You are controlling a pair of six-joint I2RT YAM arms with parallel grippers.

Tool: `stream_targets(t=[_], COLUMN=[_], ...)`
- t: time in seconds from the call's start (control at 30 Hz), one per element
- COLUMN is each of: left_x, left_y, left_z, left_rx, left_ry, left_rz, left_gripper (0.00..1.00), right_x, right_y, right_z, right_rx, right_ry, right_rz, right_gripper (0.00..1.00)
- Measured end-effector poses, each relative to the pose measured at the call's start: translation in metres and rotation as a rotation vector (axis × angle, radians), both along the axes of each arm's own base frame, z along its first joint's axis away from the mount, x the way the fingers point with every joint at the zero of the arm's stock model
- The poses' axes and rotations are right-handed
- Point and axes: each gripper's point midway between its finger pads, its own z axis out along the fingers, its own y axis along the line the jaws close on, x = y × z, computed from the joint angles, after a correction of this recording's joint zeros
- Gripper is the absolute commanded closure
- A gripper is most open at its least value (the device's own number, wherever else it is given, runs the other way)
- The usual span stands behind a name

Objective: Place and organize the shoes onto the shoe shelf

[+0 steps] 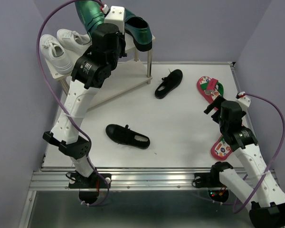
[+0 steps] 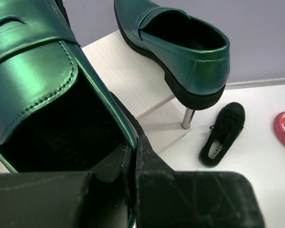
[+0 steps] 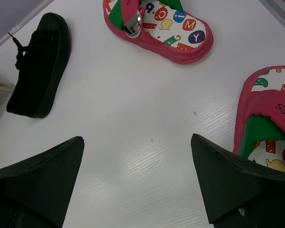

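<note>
The left tool (image 2: 134, 147) is closed on the rim of a green loafer (image 2: 33, 71): one finger is placed inside the opening and the other outside the wall, so that the leather is pinched between them. This loafer is held above the top board of the shoe shelf (image 2: 118, 71), and it cannot be told whether its sole touches the board. The second green loafer (image 2: 180, 42) is seen just beside it on the same board, upright, with its heel over the edge of the board. In the top view a pair of white sneakers (image 1: 61, 47) is found at the left end of the shelf.

The right tool (image 3: 137, 161) is opened wide and nothing is held by it; it is kept low above the table (image 1: 180, 123). A red flip-flop (image 3: 270, 137) with a printed footbed lies just beside its right finger and is partly covered by the right arm in the top view. The second flip-flop (image 3: 161, 26) is laid further away, near the far right edge of the table. A black lace-up shoe (image 3: 38, 66) is placed on the table near the leg of the shelf. The other black shoe (image 1: 127, 136) is lying in the middle of the table, well apart from the first one.
</note>
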Motion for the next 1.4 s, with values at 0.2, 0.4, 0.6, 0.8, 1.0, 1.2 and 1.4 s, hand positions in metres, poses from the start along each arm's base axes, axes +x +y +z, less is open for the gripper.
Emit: stream_targets(t=[0.2,0.4,0.6,0.8,1.0,1.2,1.4], left_x=[0.025,0.05,0.059,0.064,0.067,0.071,0.075], left_y=[-0.003,-0.011,-0.015,-0.007,-0.009,-0.012,-0.009], left_z=[-0.018,-0.047,-0.052,-0.045,-0.046,-0.048,-0.044], left_rx=[0.044,0.052,0.033,-0.014,-0.028,-0.031,-0.031], left_ry=[0.034,0.1,0.108,0.095,0.096,0.094,0.072], left_rz=[-0.038,-0.087,-0.114,-0.112,-0.121,-0.129,-0.115], left_gripper=[1.0,1.0,1.0,1.0,1.0,1.0,0.52], right_x=[0.001,0.002,0.003,0.003,0.002,0.001,0.0], right_y=[0.0,0.0,0.001,0.001,0.001,0.0,0.0], right_z=[-0.002,-0.002,-0.005,-0.005,-0.002,0.0,0.002], right_rx=[0.0,-0.001,-0.003,-0.003,-0.001,0.001,0.002], right_ry=[0.007,0.008,0.017,0.017,0.009,-0.001,-0.007], right_rz=[0.0,0.0,0.0,0.0,0.0,0.0,0.0], right_gripper=[0.0,0.0,0.0,0.0,0.0,0.0,0.0])
